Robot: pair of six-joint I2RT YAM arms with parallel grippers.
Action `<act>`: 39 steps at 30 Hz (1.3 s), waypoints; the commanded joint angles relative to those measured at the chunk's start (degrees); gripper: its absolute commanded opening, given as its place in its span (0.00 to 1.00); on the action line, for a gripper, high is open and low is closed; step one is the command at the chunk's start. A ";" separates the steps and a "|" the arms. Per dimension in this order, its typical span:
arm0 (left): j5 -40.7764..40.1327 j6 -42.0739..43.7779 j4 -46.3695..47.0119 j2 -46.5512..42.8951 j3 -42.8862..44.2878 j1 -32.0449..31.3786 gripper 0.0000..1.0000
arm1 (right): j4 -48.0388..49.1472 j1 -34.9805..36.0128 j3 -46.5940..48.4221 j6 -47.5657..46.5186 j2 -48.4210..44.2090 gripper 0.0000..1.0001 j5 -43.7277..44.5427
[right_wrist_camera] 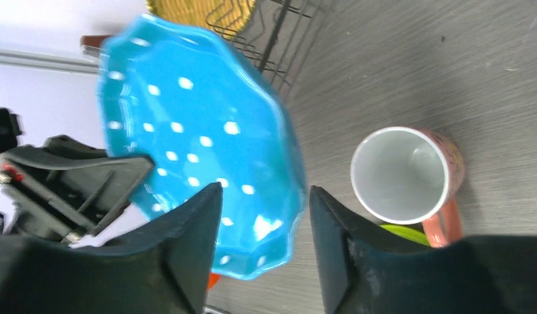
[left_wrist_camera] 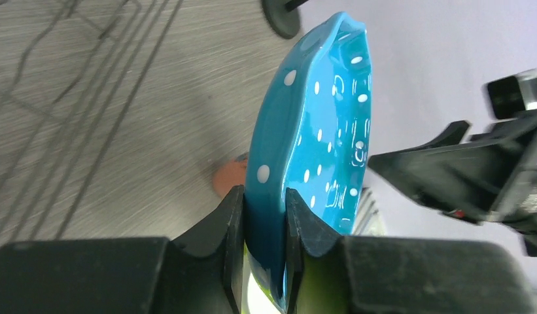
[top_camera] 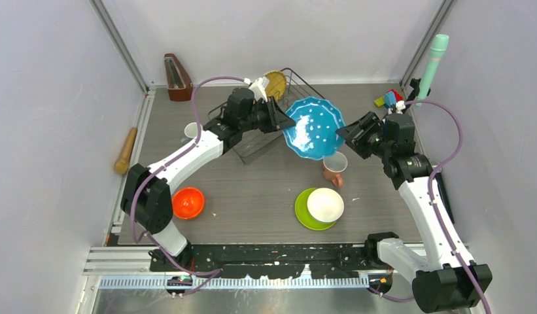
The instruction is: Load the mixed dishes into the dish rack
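My left gripper [top_camera: 279,118] is shut on the rim of the teal-blue plate [top_camera: 314,127] and holds it tilted in the air beside the dish rack [top_camera: 296,82]. In the left wrist view both fingers clamp the plate [left_wrist_camera: 318,131] at the gripper [left_wrist_camera: 264,196]. My right gripper [top_camera: 346,135] is open at the plate's right edge; in its wrist view the plate [right_wrist_camera: 193,131] shows between the open fingers of the gripper [right_wrist_camera: 262,196], ungripped. The yellow woven plate [top_camera: 275,84] stands in the rack. The salmon-pink mug [top_camera: 334,168] stands below the plate.
The white bowl [top_camera: 325,205] sits on the lime green plate [top_camera: 301,212]. The orange bowl [top_camera: 188,203] is at the near left and the small white mug [top_camera: 192,130] by the left arm. A metronome [top_camera: 177,77], toy blocks [top_camera: 390,99] and a wooden pin [top_camera: 126,150] lie around the edges.
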 commanded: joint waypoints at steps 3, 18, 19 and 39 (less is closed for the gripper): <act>-2.67 11.23 -3.18 -3.17 5.11 3.07 0.00 | 5.13 0.37 2.87 0.04 -2.43 0.77 2.16; -19.95 46.54 3.88 -10.03 9.05 3.10 0.00 | 1.62 0.37 4.30 -3.45 -4.01 0.79 8.78; -19.98 50.31 4.99 -10.08 9.28 3.10 0.00 | 1.69 0.37 4.13 -3.47 -4.08 0.79 8.73; -28.94 73.98 20.62 1.98 17.08 2.66 0.00 | 2.55 0.37 4.70 -4.00 -2.49 0.76 9.40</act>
